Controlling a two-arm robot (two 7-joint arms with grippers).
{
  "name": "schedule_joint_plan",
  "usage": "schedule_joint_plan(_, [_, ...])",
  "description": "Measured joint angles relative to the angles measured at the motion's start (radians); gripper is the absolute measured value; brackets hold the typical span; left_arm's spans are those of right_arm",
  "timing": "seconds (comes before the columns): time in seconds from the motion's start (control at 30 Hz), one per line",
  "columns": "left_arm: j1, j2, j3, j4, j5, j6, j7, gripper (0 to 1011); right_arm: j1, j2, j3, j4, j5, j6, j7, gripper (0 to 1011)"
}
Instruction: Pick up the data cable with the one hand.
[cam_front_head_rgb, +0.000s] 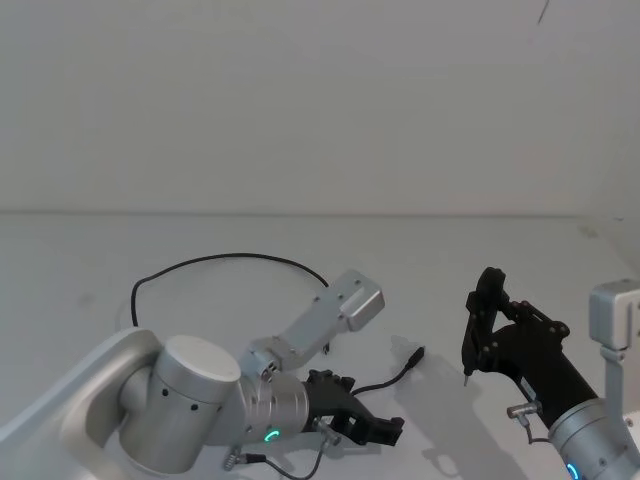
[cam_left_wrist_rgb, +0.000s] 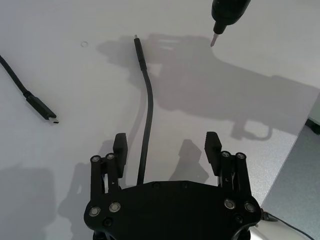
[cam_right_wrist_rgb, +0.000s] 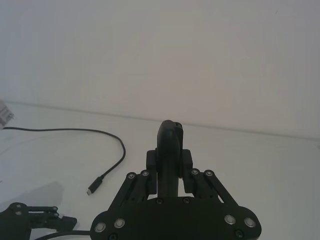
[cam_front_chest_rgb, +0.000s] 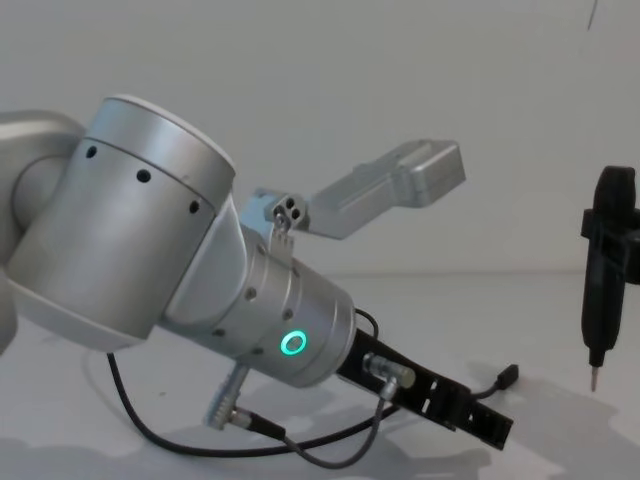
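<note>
Left gripper (cam_left_wrist_rgb: 166, 143), fingers apart, straddles data cable (cam_left_wrist_rgb: 148, 107); centre, lower, close gently; right gripper (cam_right_wrist_rgb: 169, 161) clamps pointed tool (cam_right_wrist_rgb: 170, 131), parked aside

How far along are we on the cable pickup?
Approach looks done: the left gripper, open, straddles the data cable lying on the table. In the left hand: nothing gripped yet. Left: close on the cable and lift. The right gripper holds a pointed tool off to the side.
</note>
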Motion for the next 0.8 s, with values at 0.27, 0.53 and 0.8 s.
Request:
schedule_joint_plan(0.27, [-0.003, -0.01, 0.0, 0.011, 0.002, 0.009, 0.004, 754, 0.0, 0.0, 0.0, 0.0, 0.0, 0.0, 0.0, 279])
schedule_joint_plan(0.53, [-0.005, -0.016, -0.001, 0.018, 0.003, 0.014, 0.007, 516, 0.0, 0.0, 0.0, 0.0, 0.0, 0.0, 0.0, 279])
schedule_joint_plan(0.8, [-0.006, -0.019, -0.001, 0.02, 0.004, 0.017, 0.008, 255, 0.0, 0.0, 0.0, 0.0, 0.0, 0.0, 0.0, 279])
